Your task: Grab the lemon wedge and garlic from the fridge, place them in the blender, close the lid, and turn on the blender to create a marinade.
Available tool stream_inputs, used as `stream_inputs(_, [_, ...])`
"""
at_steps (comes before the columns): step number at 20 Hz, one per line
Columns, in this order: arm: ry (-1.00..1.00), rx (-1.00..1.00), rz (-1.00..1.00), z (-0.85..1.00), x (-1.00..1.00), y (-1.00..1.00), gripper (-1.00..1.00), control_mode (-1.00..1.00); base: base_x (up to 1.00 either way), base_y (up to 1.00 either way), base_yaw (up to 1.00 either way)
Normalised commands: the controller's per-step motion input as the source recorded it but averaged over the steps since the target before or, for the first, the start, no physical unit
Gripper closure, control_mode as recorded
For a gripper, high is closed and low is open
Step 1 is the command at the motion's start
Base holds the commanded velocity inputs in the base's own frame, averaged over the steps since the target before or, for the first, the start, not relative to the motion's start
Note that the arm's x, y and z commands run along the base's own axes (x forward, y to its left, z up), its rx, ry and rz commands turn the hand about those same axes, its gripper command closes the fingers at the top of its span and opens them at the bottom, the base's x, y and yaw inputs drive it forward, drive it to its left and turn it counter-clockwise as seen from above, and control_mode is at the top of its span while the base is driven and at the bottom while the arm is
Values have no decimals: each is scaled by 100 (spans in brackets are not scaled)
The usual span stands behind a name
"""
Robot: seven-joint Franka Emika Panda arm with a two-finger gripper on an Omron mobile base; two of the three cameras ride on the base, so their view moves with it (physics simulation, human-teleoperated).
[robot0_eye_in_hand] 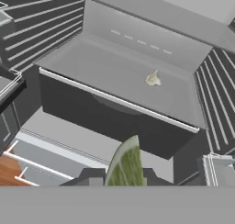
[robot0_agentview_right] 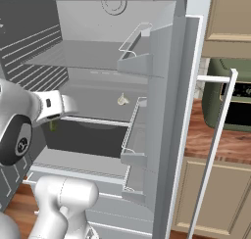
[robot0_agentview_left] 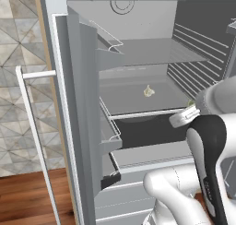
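1. Left base view: the fridge stands open, door swung left with its white bar handle. The garlic sits alone mid-shelf, and to its right a sliver of yellow-green, the lemon wedge, peeks out beside the arm's wrist at the shelf's front edge.
2. Right base view: the wedge shows low on the left beneath the white hand; the garlic lies further right and deeper in, well apart from it.
3. Hand view: the wedge rises between the dark tips of the gripper, its long axis pointing up the frame — jaws drawn narrow, and I judge it pinched and held.
4. From the gripper, the garlic lies ahead and slightly right, on the shelf above the front lip.
5. Only this close view shows wedge and finger tips together — the base views hide the contact behind the wrist.
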Motion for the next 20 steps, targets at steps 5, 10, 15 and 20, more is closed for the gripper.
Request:
stream_inputs(5, [0, 0, 0, 0, 0, -5, 100, -100, 0, 0, 0])
stream_inputs(10, [0, 0, 0, 0, 0, 0, 100, 100, -5, 0, -2])
stream_inputs(15, [0, 0, 0, 0, 0, 0, 100, 100, -30, 14, -14])
stream_inputs(20, [0, 0, 0, 0, 0, 0, 100, 100, -29, 57, -23])
